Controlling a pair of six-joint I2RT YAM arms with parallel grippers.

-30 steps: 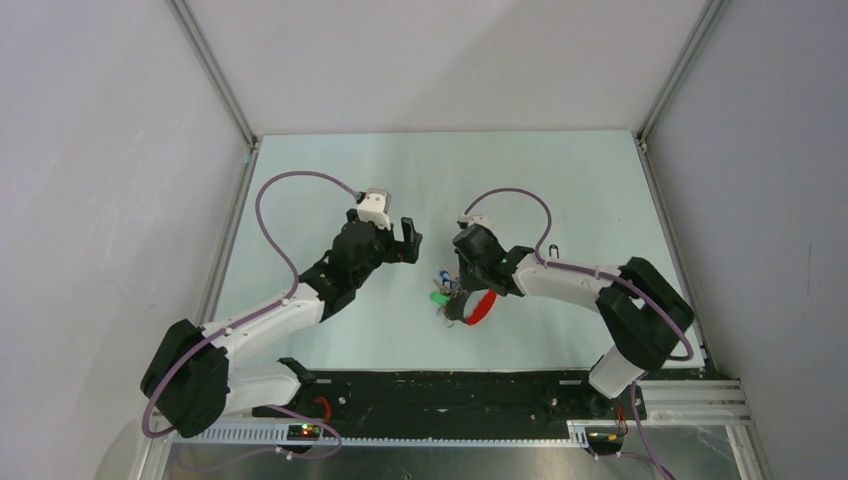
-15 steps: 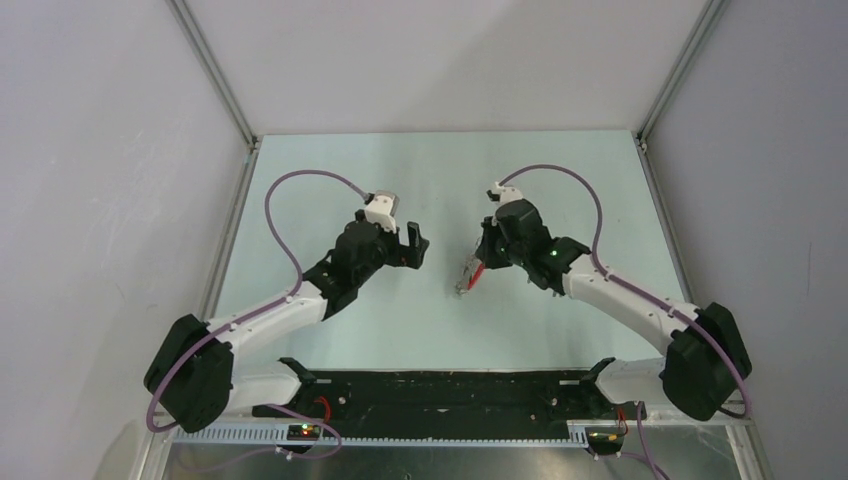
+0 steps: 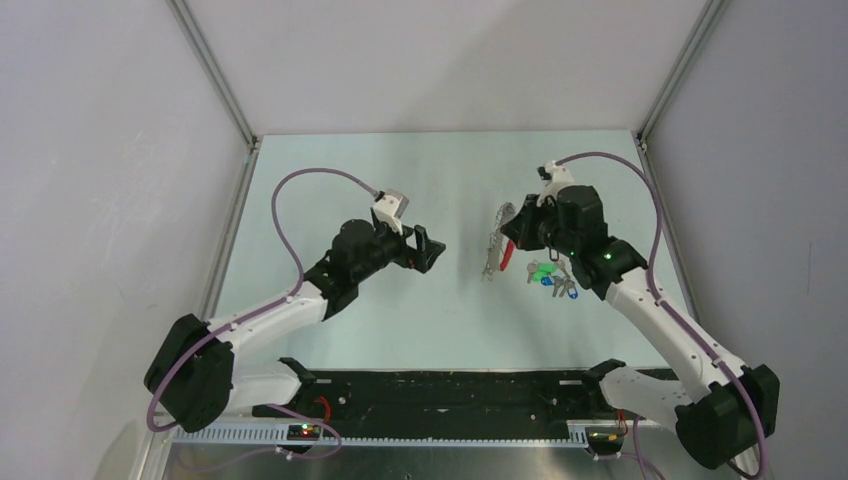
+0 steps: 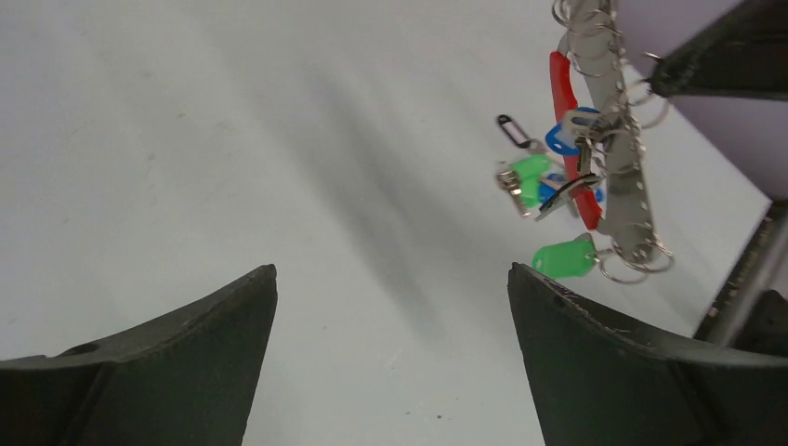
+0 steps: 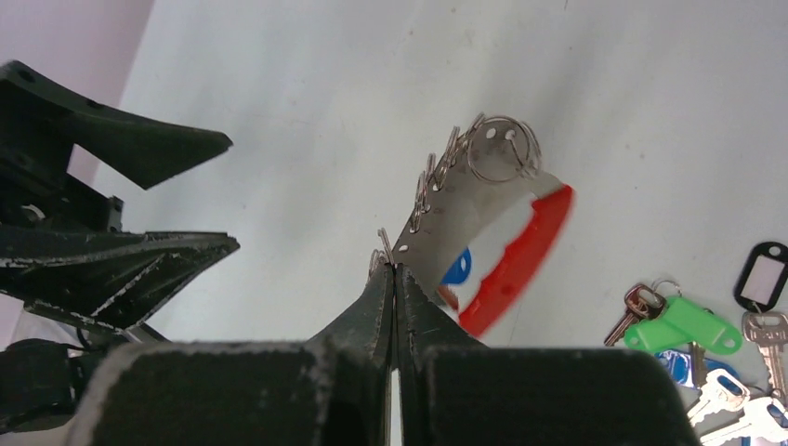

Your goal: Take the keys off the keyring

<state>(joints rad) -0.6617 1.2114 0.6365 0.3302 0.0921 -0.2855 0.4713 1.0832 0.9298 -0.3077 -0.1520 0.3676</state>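
**Keyring Held Aloft as Second Gripper Waits Wide**

The right gripper [image 5: 393, 271], fingers pressed flat together, pinches the keyring [image 5: 469, 200] partway along its length and holds it clear of the table [image 3: 400, 170], right of centre in the overhead view. In the right wrist view the keyring runs from frame centre toward the upper right. It is a thin grey metal strip edged with small split rings, with a red band [image 5: 520, 255] bowed along its lower side.

The left gripper [image 4: 390, 274], fingers spread wide and holding nothing, faces the keyring from centre-left of the overhead frame, well apart from it. Through its camera the keys [image 4: 565, 258], green and blue plastic heads on silver blades, cluster against the strip at upper right.

A separate bunch [image 5: 683, 325] with a black oval tag [image 5: 764, 274] lies on the table at lower right of the right wrist view. From the left camera it sits roughly behind the keyring, so not every coloured head can be assigned to one bunch or the other.

The keyring looks light but loose: rigid pieces on free links, likely to swing and twist. Held partway along its length, the strip may pivot in the pinch. Split rings are stiff and springy, and bare metal is slick. A key's plastic head, taken close to its ring, probably offers the left gripper the surest hold.
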